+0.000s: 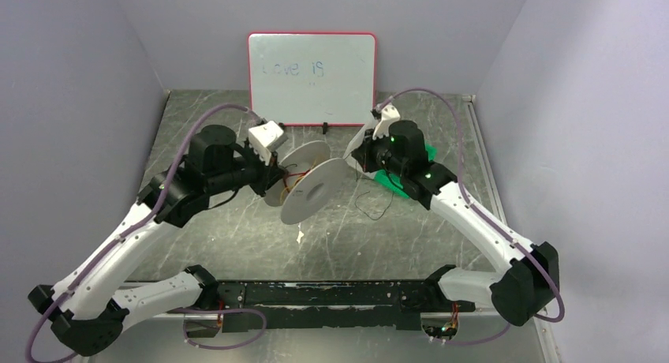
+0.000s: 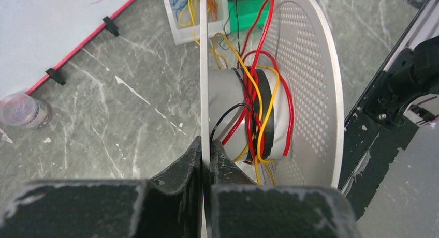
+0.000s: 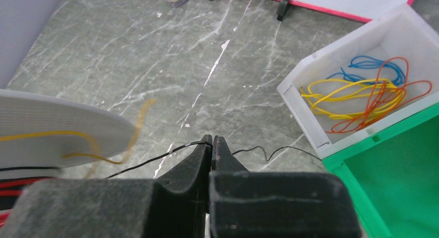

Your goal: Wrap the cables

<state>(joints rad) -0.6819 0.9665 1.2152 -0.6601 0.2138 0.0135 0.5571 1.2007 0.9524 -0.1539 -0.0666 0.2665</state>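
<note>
Cables first: the black cable (image 3: 150,163) is pinched between the closed fingers of the right gripper (image 3: 212,143), bottom centre of the right wrist view. A loose tail trails off to the right over the table (image 3: 129,51). The other end runs left under the flange (image 3: 52,127) of the spool (image 1: 312,191).

In the left wrist view, the left gripper (image 2: 205,151) is clamped on the thin edge of a flange at bottom centre. The spool looks to be held tilted off the table, around the middle of the top view. Red and yellow strands (image 2: 257,111) are looped pretty loosely round the grey hub (image 2: 222,93), and the black cable is seen crossing its lower left. More yellow, orange and blue strands sit in the white bin (image 3: 303,111) at the right, next to a green box (image 3: 393,181).

Best guess is that the black cable is being laid onto the hub. To get it right, light tension should be held on the strand so no slack loops form. It should be fed into the gap between the flanges, not dragged over a rim. The clamp on the flange shouldn't be eased. Hard pulls are best avoided, since a wire that thin could probably slip through the pads.
</note>
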